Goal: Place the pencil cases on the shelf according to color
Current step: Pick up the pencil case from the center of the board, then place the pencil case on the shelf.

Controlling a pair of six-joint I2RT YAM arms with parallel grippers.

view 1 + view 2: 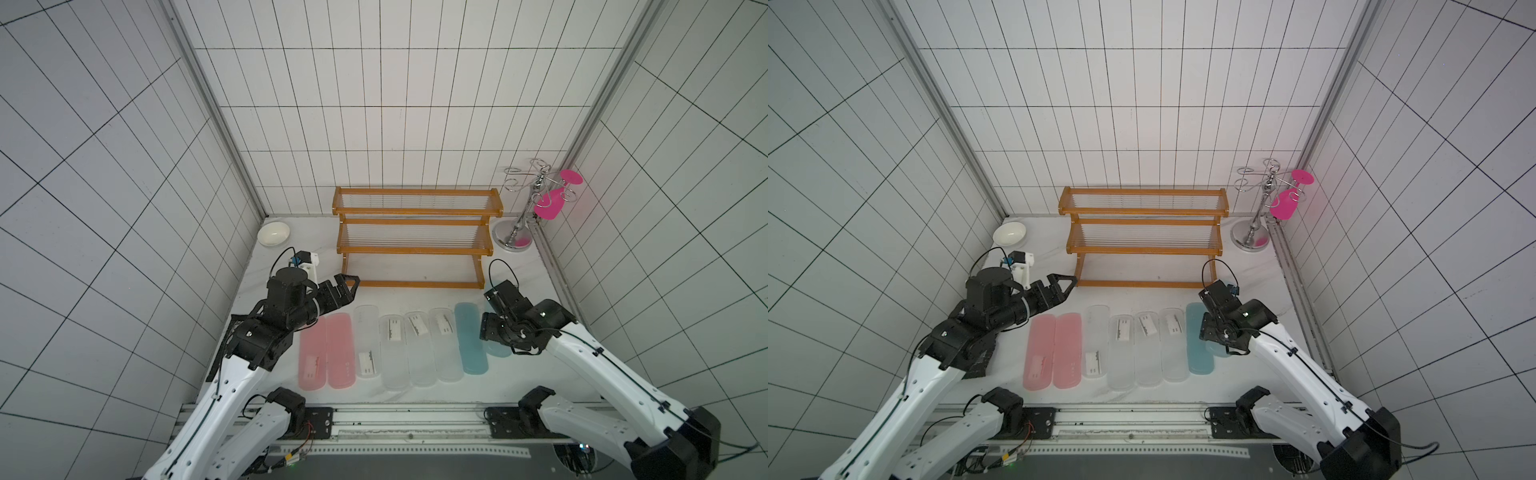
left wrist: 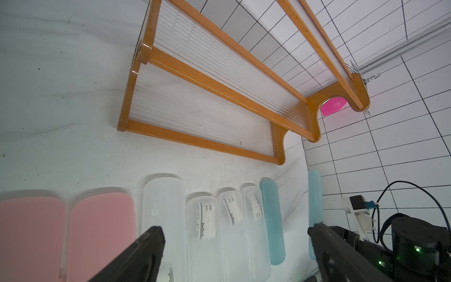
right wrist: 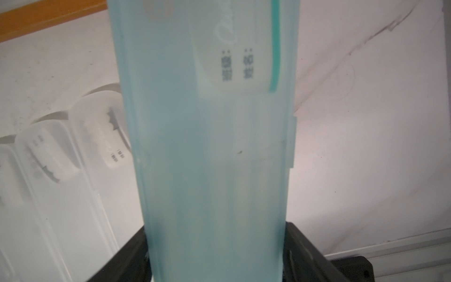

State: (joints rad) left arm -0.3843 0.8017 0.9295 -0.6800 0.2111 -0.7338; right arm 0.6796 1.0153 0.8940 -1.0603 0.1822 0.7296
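Right pincer: clamped across the width of a teal case, with one black finger on each long side, in front of the shelf's right end.
Left pincer: spread wide with nothing between its fingers; it hovers just beside the shelf's front left corner.
Teal case: runs lengthwise toward the shelf, with a white label near its shelf-side end. The left wrist view shows it edge-on, tipped up and apart from the second teal case. I cannot tell whether it touches the tabletop.
Second teal case: flat on the tabletop, in front of the shelf's right part.
Clear cases: four lie side by side in front of the shelf's middle, lengthwise toward it. Three have their labels at the shelf-side end, and the leftmost has its label at the end away from the shelf.
Pink cases: two lie close side by side in front of the shelf's left end.
Shelf: three stepped tiers of clear rods in an orange-brown frame.
Bowl: white, left of the shelf.
Wire stand: chrome, right of the shelf.
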